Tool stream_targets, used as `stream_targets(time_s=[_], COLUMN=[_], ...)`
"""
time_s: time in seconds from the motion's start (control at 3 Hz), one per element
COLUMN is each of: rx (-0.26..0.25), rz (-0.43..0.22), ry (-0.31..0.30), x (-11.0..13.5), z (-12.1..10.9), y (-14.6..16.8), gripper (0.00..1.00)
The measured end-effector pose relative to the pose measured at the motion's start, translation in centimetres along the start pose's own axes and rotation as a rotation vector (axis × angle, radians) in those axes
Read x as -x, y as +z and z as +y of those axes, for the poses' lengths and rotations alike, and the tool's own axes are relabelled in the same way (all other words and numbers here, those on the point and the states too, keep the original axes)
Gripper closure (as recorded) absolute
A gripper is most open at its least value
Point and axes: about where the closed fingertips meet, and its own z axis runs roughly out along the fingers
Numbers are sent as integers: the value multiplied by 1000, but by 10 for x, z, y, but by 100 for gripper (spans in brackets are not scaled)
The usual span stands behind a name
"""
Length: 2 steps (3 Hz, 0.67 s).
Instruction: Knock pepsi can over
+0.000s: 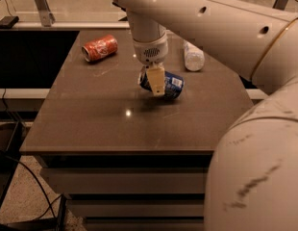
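Camera view: gripper (154,86) at the toppled blue pepsi can (174,85), white label showing; grip cannot be told.

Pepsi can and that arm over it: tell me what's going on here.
The robot's arm reaches down over the brown table, its gripper right at the blue pepsi can near the middle. The can looks tipped onto its side. An orange soda can lies at the back left and a clear plastic bottle at the back right, both away from the gripper.
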Motion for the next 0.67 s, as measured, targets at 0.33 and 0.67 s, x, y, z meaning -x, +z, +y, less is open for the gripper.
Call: stream_targets(time_s=[0.33, 0.67], rx=[9, 16], rz=[-2, -2], ry=[2, 1], x=[1, 3], z=[0, 1], y=[3, 6], gripper=[59, 36])
